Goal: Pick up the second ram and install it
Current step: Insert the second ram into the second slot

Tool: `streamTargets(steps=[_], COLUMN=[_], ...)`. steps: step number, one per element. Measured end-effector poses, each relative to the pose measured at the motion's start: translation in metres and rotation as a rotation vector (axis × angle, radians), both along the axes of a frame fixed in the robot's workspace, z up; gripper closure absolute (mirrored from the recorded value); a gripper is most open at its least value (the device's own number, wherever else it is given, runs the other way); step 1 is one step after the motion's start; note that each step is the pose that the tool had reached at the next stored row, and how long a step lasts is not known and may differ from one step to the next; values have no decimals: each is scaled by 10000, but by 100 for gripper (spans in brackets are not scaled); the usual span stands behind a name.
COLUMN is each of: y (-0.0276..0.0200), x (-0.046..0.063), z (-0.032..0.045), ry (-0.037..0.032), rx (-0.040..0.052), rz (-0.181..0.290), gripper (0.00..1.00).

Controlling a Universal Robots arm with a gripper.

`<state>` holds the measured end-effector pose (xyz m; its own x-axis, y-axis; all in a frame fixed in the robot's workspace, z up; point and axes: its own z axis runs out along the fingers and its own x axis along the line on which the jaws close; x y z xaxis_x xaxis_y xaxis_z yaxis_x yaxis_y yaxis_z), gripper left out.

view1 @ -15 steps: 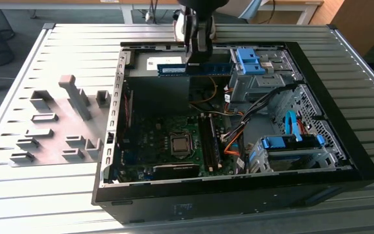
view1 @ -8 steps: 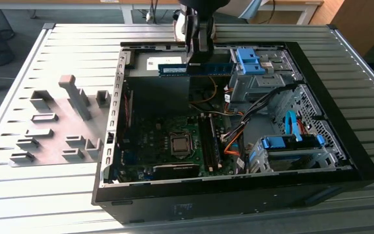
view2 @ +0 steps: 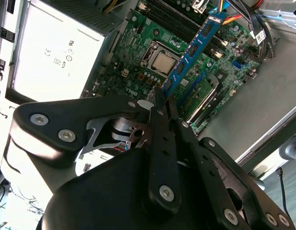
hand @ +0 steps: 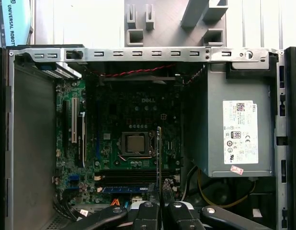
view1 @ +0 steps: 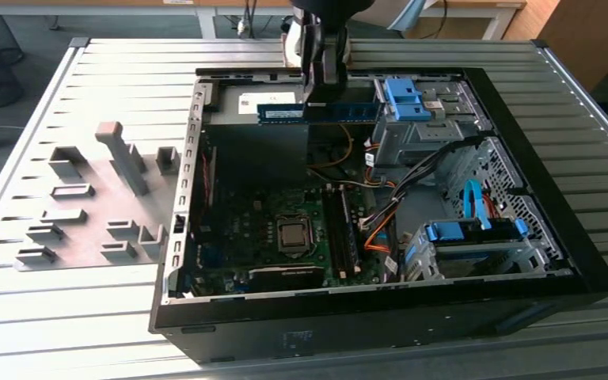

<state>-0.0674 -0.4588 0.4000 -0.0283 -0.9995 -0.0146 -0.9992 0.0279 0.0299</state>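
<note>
One long dark blue-green memory stick (view2: 196, 45), its middle hidden from us between the clamped fingers of the black gripper (view2: 162, 98), hangs over the open black computer case (view1: 389, 328) at the exterior view's twelve o'clock.

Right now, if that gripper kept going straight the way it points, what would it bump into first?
The gripper points down into the open case, shut on the second ram. That stick would likely touch first, on the motherboard beside the processor socket; exact depth is unclear.
</note>
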Motion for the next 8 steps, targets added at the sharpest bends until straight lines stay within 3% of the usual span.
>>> streamTargets(steps=[8], y=[0], x=[0], z=[-7], ry=[0], rx=[-3], rz=[-282], gripper=[86])
